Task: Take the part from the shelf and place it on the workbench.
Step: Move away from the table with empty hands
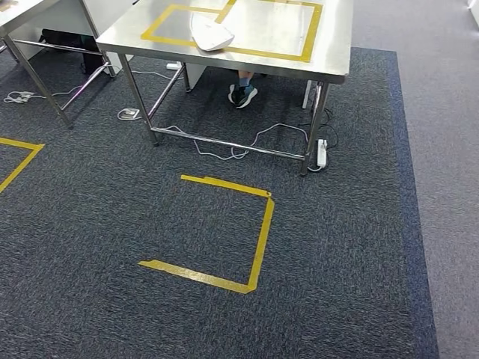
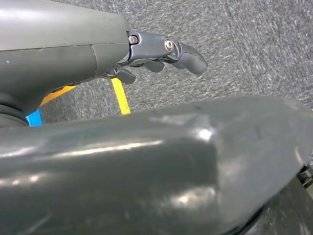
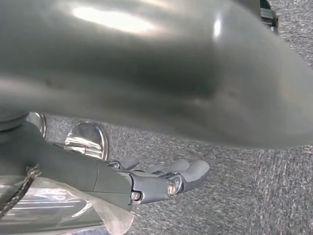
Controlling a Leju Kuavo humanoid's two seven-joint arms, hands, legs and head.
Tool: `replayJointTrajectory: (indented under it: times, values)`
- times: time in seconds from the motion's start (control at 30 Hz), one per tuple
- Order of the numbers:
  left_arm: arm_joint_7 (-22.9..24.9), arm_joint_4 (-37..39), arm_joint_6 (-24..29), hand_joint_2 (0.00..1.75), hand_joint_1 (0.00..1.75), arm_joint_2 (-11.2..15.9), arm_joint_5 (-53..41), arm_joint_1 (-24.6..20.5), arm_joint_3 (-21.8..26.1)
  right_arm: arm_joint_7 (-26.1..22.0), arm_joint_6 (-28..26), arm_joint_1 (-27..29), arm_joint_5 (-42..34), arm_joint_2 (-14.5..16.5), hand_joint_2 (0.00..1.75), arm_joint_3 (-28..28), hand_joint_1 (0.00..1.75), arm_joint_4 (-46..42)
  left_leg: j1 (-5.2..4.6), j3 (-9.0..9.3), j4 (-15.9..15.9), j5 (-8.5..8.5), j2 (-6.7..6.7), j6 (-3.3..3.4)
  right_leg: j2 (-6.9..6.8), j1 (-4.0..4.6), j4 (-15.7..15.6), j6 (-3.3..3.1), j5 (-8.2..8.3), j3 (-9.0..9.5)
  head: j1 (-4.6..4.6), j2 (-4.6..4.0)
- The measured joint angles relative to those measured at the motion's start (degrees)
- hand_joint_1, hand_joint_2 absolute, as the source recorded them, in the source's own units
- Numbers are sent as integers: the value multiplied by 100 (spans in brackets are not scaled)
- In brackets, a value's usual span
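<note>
White part on the steel desk, both robot hands hanging free over carpet.

The part [image 1: 210, 34], white and rounded, lies on the desk [image 1: 333, 52], on the near edge of a yellow tape rectangle [image 1: 309, 34] marked on the top. Under the desk: a person's shoe [image 1: 242, 95], loose cables [image 1: 226, 146], a white power strip [image 1: 322, 152] by the right leg. On the dark carpet [image 1: 339, 262] nearer the camera, an open-sided yellow tape square [image 1: 257, 247]. The left robot hand [image 2: 162, 56] hangs over carpet and a yellow tape strip [image 2: 121, 96], fingers stretched out, loosely apart, holding nothing. The right robot hand [image 3: 166, 178] is likewise extended, fingers slightly apart, empty, above carpet near shiny metal feet [image 3: 86, 139].
</note>
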Motion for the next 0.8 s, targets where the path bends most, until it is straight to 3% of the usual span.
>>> replayJointTrajectory:
  times: [0.33,0.5,0.57,0.67,0.7,0.73,0.8]
  values:
    - [61,-93,0,0,0,33,-185,137,189,-3,0,-38,-24,-22,0,100,0,37,-4,-10,9,-6,0,11,1,-4,-2,7,3,2,-1,0]
    - [787,-760,1,0,0,198,-1238,928,1203,-126,0,-226,-355,-46,0,475,0,138,-8,-25,7,2,-16,120,-18,-25,-7,92,-3,22,-1,0]
    - [908,-943,2,0,0,222,-1410,1107,1449,-158,0,-275,-436,-61,0,567,0,161,30,-30,-62,62,-45,167,-7,-28,248,139,-238,-80,7,0]
    - [1016,-1133,2,0,0,223,-1563,1309,1727,-194,0,-327,-514,-70,0,679,0,213,43,-98,-73,111,-114,178,15,-58,1352,193,-857,-566,9,0]
    - [1035,-1177,2,0,0,220,-1591,1361,1793,-203,0,-334,-525,-71,0,704,0,230,44,-119,-72,124,-151,166,15,-64,1589,202,-925,-659,7,0]
    - [1051,-1213,2,0,0,220,-1615,1401,1846,-210,0,-337,-529,-71,0,724,0,245,47,-134,-71,139,-197,150,19,-67,1581,204,-864,-632,8,0]
    - [1097,-1283,2,0,0,220,-1674,1467,1940,-233,0,-337,-539,-72,0,751,0,269,52,-143,-70,169,-307,106,96,-69,888,182,-487,-232,9,0]
